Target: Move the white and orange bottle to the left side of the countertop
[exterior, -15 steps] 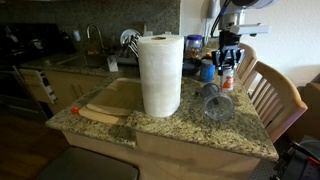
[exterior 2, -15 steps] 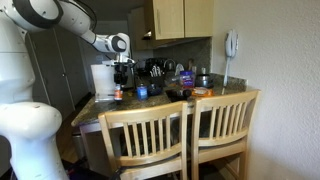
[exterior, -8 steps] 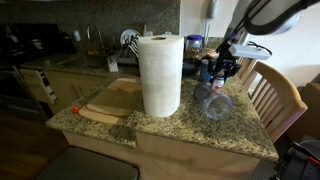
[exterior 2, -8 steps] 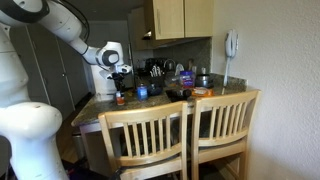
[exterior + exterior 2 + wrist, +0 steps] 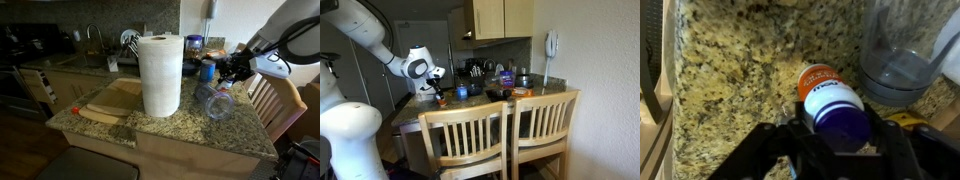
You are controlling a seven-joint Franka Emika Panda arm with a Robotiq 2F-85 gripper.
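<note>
The white and orange bottle [image 5: 827,98], with a dark blue cap, lies tilted between my gripper's [image 5: 836,120] black fingers in the wrist view. The fingers are shut on it, just over the speckled granite countertop [image 5: 730,70]. In an exterior view my gripper [image 5: 233,69] is tilted at the far right end of the countertop [image 5: 190,130], behind the glass jar, and the bottle is hard to make out. In an exterior view my gripper [image 5: 436,87] is at the counter's left end with the orange of the bottle [image 5: 441,97] under it.
A tall paper towel roll [image 5: 160,75] stands mid-counter. A clear glass jar [image 5: 216,102] lies on its side beside my gripper and shows in the wrist view [image 5: 902,55]. A blue container [image 5: 207,70] is behind it. Wooden cutting boards [image 5: 100,112] lie left. Wooden chairs [image 5: 510,135] line the counter.
My arm has swung down and outward from upright to a tilted pose, tipping the held bottle. The bottle stays near the same spot by the jar.
</note>
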